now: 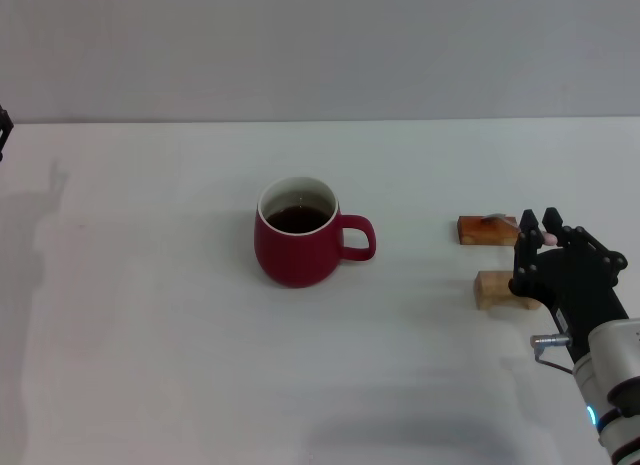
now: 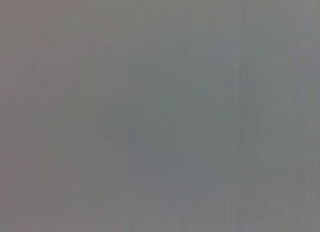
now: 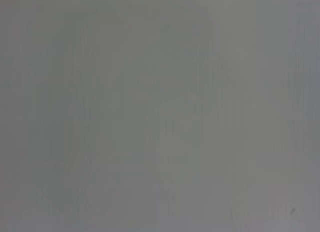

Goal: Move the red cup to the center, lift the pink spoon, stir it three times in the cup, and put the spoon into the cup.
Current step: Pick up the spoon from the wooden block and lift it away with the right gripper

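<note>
The red cup [image 1: 297, 247] stands upright near the middle of the white table [image 1: 150, 335], handle to the right, with dark liquid inside. The pink spoon is held above two small wooden blocks at the right. Its grey bowl [image 1: 493, 220] hangs over the far block [image 1: 487, 230], and a bit of its pink handle [image 1: 549, 240] shows between my right gripper's fingers. My right gripper [image 1: 540, 230] is over the near block [image 1: 493, 289] and shut on the handle. Only a dark sliver of my left gripper [image 1: 3, 130] shows at the far left edge. Both wrist views show only flat grey.
A grey wall rises behind the table's far edge [image 1: 320, 121]. The two wooden blocks stand to the right of the cup, about a cup's width beyond its handle.
</note>
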Controlling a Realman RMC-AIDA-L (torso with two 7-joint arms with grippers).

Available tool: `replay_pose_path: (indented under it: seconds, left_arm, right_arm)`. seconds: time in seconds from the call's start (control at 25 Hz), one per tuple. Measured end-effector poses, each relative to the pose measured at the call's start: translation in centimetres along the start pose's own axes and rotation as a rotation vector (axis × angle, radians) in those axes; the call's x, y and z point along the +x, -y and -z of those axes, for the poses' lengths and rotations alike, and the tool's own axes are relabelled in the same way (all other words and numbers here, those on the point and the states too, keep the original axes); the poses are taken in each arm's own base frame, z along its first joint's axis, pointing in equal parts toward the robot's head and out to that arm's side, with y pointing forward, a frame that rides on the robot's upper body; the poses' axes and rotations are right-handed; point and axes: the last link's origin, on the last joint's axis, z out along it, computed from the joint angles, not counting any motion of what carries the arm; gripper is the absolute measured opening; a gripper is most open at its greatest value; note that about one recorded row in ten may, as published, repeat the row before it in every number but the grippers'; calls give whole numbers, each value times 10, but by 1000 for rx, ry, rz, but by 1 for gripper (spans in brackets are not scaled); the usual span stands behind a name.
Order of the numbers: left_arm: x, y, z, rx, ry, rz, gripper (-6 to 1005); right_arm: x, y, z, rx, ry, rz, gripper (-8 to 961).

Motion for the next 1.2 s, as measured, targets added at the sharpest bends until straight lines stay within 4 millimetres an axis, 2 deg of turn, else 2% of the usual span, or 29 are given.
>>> replay_pose_path:
  seconds: [1.2]
  left_arm:
    - [-3, -1, 1, 0, 14, 4, 829]
  right_arm:
    - [-22, 5, -20, 17, 72, 49, 167]
